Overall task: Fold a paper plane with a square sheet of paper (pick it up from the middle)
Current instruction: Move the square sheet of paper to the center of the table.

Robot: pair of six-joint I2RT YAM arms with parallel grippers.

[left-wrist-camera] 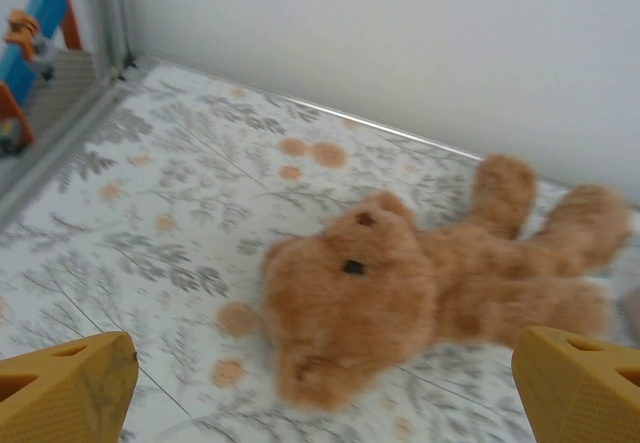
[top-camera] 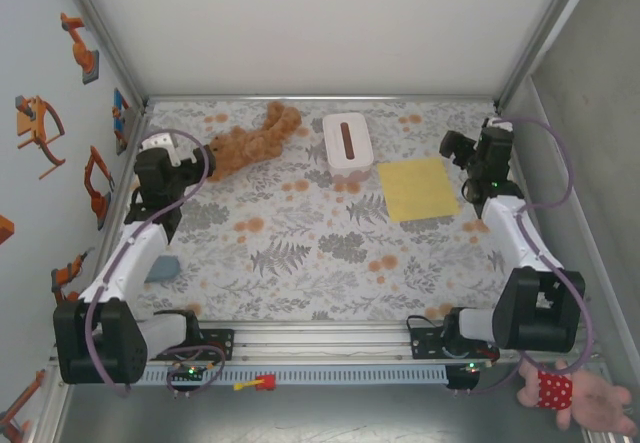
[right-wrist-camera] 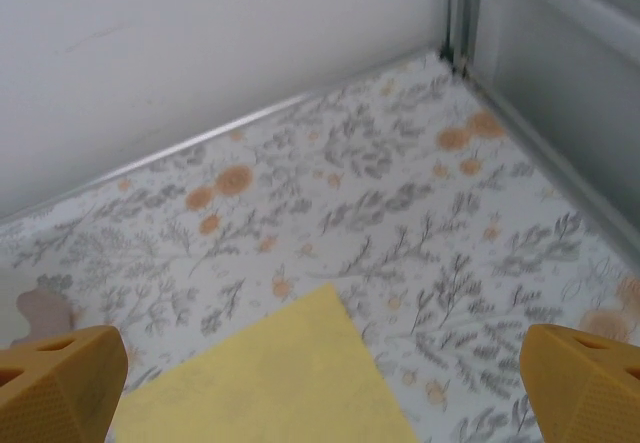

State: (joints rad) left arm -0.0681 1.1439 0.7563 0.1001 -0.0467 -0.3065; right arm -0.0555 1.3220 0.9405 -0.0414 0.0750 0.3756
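At about 2 o'clock from the table's middle, the square sheet of paper lay flat and unfolded on the patterned table, with no crease visible, so I judged the folding not yet begun. The white box stood just beside it at 10 o'clock.

The right gripper hung released, jaws wide, at the sheet's 2 o'clock corner. The left gripper was likewise spread and empty, well apart from the sheet at 9 o'clock, facing the brown plush bear.

The step in hand looked like the pickup. To do it well, the right gripper would need to travel toward 8 o'clock until it stood over the sheet's middle, not its corner. It should then come straight down with the fingers astride the centre and pinch gently, so that the thin paper bunches up between them without sliding or tearing. Paper this thin lies close to the cloth, so a shallow or slanted approach would likely push it toward the box. The left arm had a long way to cross before it could help.

From the right wrist, the bottom of the picture cut the sheet off, leaving just one corner. The left wrist picture was blurred, and the bear's far limbs ended just inside its right edge. A small blue object by the left arm was half covered, and I could not tell what it was.
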